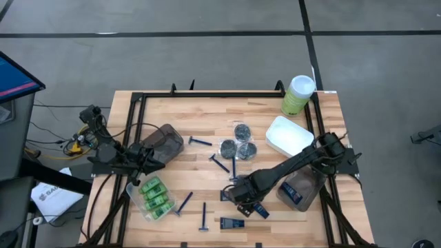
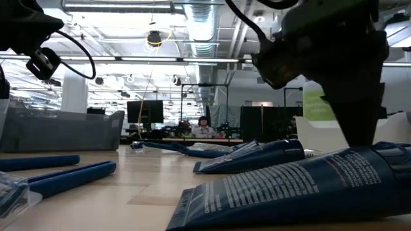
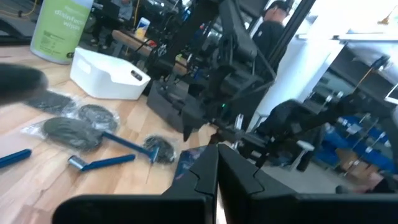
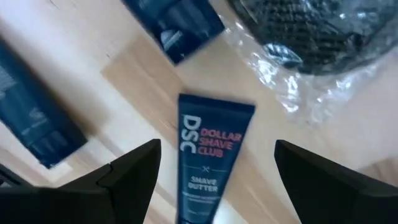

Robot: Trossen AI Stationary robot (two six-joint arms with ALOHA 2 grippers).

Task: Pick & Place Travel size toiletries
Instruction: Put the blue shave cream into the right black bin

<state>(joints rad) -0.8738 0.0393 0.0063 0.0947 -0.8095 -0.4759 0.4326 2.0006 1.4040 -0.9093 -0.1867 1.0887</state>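
My right gripper [image 1: 241,195] hangs over the table's near middle, open and pointing down. In the right wrist view its fingers [image 4: 134,168] stand on either side of a dark-blue tube [image 4: 208,163] lying flat, with a gap on each side. More dark-blue tubes [image 1: 231,222] lie around it. Three dark round tins [image 1: 238,142] in clear wrap sit farther back. Blue-handled razors [image 1: 200,142] are scattered about, and green mini bottles [image 1: 155,195] lie at the near left. My left gripper [image 1: 147,162], shut [image 3: 217,165], waits at the left by a smoky tub [image 1: 164,141].
A white tub [image 1: 289,136] and a tall pale-green canister [image 1: 298,95] stand at the far right. A second smoky tub [image 1: 301,187] sits under my right arm. A black frame rail [image 1: 207,95] runs round the table. A person [image 2: 204,126] sits far behind.
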